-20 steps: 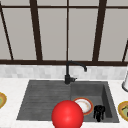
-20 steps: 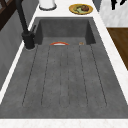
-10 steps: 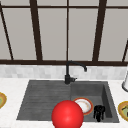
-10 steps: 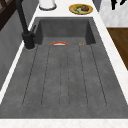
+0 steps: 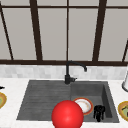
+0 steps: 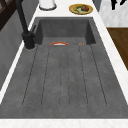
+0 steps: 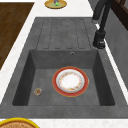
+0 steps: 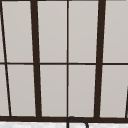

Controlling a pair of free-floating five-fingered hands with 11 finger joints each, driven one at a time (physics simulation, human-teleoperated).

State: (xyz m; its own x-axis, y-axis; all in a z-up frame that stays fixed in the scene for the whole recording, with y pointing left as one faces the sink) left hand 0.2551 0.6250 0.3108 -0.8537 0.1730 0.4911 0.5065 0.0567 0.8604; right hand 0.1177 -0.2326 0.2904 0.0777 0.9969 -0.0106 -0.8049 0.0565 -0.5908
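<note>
Nothing moved since earlier frames; scene static. Right hand (image 5: 99, 112): in the air at the sink (image 5: 40, 100), fingers curled down, holding nothing. Plate (image 5: 83, 105): flat on basin floor, just left of hand, apart. Red ball (image 5: 67, 115): front. Left hand (image 5: 1, 87): at left bench edge, fingers can't tell.

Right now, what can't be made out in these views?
Plate: front view, left part hidden by the red ball.
Left hand: front view, cut off by the left edge.
Right hand: front view, dark shape; height above the sink unclear.
Small round thing: right side view, too small to identify.
</note>
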